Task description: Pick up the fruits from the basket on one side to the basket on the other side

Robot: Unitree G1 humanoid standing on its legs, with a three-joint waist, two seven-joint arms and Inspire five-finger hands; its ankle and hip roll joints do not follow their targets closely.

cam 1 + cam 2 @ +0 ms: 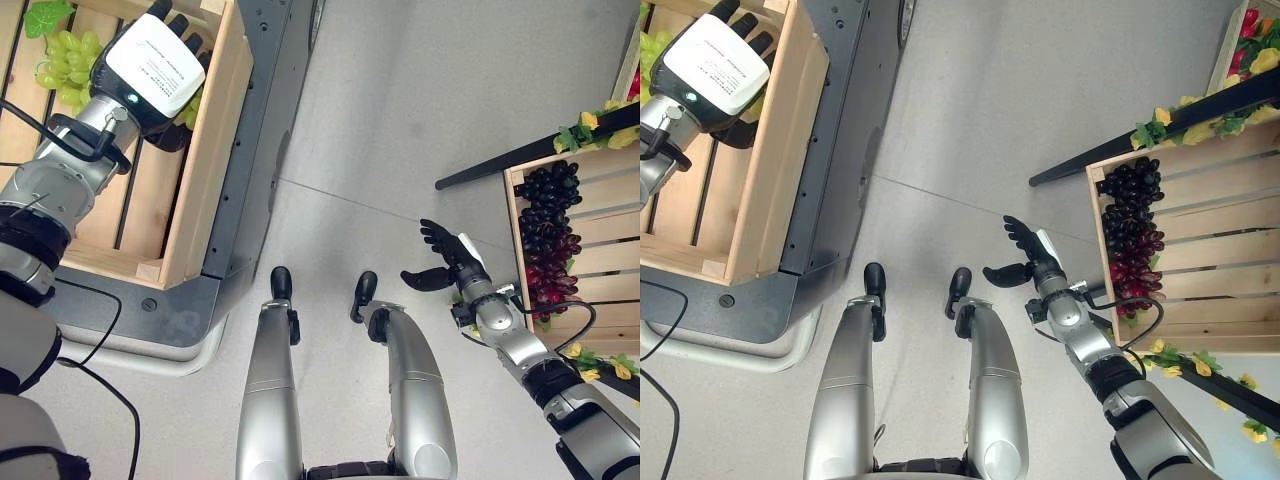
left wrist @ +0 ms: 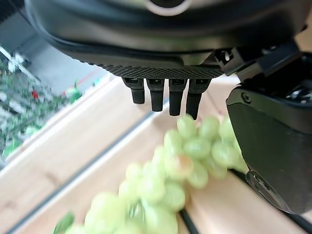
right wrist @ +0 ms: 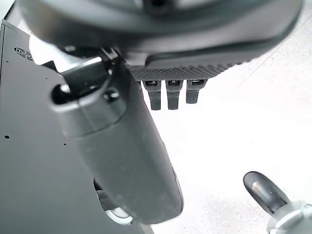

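Left wrist view: the left hand (image 2: 253, 141), fingers straight and holding nothing, hovers above green grapes (image 2: 170, 180) near the far end of the left crate (image 1: 205, 150). Dark grapes (image 1: 548, 235) line the right crate's (image 1: 600, 255) near-side wall; the right hand (image 1: 445, 262) spreads wide beside it.

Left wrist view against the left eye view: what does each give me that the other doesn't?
The left wrist view alone shows the left hand from underneath: fingers straight, hanging over the green grapes without closing on them. The left eye view alone shows the right hand open over the floor, beside the dark grapes in the right crate. Both show the green grapes and the left crate.
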